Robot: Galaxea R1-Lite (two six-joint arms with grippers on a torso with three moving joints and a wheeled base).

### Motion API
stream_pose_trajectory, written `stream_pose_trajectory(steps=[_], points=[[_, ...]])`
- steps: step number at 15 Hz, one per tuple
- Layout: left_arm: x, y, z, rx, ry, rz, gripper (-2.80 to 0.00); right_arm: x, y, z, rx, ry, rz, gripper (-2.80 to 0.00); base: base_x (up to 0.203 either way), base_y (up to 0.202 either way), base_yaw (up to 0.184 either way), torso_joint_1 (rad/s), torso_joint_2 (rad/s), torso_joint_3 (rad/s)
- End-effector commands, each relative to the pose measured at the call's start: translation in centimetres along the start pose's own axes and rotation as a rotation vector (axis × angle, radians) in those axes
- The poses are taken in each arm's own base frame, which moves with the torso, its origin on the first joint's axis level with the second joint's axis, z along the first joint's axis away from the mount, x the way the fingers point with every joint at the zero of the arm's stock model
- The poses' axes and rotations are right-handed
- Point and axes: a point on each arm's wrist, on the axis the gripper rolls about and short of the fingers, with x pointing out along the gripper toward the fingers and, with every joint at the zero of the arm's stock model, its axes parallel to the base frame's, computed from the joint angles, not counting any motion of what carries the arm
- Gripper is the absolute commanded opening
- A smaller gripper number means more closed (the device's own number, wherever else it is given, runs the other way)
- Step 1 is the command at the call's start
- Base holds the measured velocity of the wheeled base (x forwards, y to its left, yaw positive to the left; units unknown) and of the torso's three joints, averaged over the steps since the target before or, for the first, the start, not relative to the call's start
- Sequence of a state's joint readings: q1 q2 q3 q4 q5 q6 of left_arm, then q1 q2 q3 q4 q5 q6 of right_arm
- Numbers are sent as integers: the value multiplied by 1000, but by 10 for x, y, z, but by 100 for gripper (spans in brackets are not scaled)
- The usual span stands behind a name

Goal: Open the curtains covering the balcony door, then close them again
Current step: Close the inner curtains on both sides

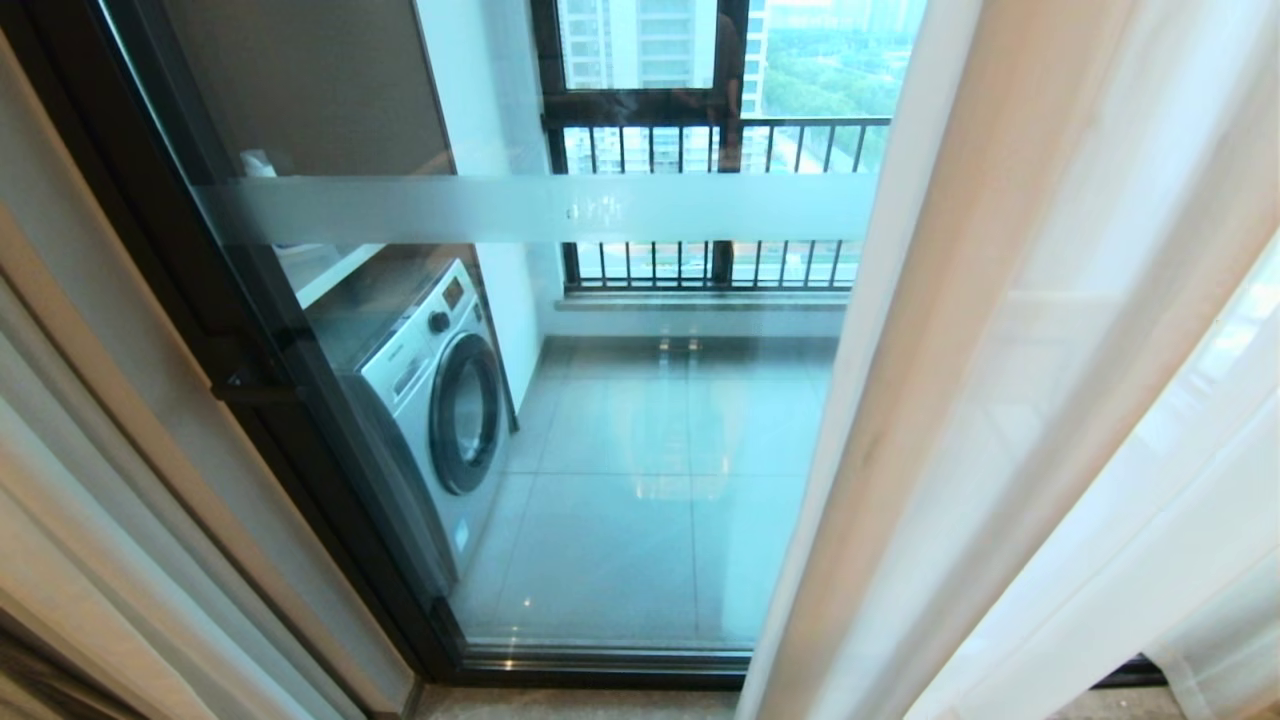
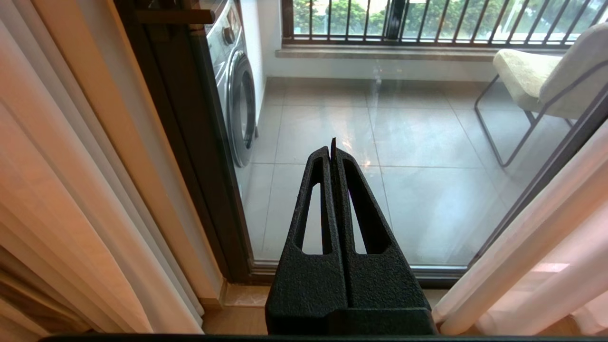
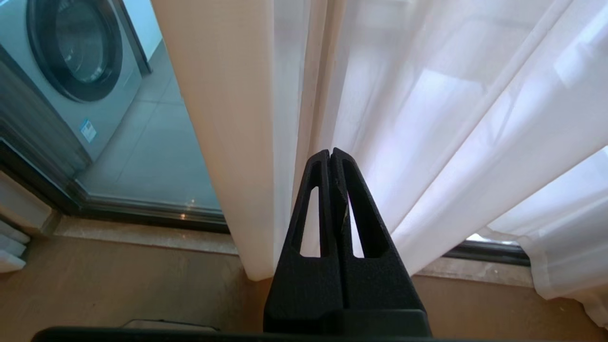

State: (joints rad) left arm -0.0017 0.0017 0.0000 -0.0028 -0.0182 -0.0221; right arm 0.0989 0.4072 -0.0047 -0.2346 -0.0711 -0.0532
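With its black, ribbed fingers [image 3: 325,159] pressed together and holding nothing, the right gripper [image 3: 331,153] points at the folds of the sheer white floor-length curtains [image 3: 427,118], its tips just in front of the fabric near the panel's hemmed inner edge; whether they touch the cloth cannot be told. Likewise pressed together on nothing, the left gripper [image 2: 331,148] faces the bare glass of the tall black-framed balcony door [image 1: 560,210], which carries a frosted white horizontal stripe. From the head view, neither arm shows. One sheer panel hangs bunched at the right side of the doorway, another at the left beside a thicker beige drape [image 2: 28,285], so the middle of the glass stands uncovered. Beyond it lie a grey tiled balcony floor [image 1: 640,480], a silver front-loading washing machine [image 1: 440,400], a black-barred railing [image 1: 720,150] and, in the left wrist view, a pale cushioned chair on a thin metal frame [image 2: 536,80].
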Motion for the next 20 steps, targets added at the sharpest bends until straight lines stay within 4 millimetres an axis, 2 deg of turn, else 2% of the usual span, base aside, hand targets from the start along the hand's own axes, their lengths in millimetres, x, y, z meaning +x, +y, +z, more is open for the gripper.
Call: stream_pose_trajectory(steps=[1,4,9,20], points=[[0,0,0,-1,0,1,-280,0,1,-4,17,26,8,-280,0,0,0,0,0,0],[0,0,0,-1,0,0,-280,-13,3,-9,18,-67,44,-280,0,0,0,0,0,0],[0,0,0,-1,0,1,-280,-29,3,-23,19,-171,-19,-280,0,0,0,0,0,0],[0,0,0,-1,0,0,-280,-33,3,-25,21,-215,-33,-280,0,0,0,0,0,0]])
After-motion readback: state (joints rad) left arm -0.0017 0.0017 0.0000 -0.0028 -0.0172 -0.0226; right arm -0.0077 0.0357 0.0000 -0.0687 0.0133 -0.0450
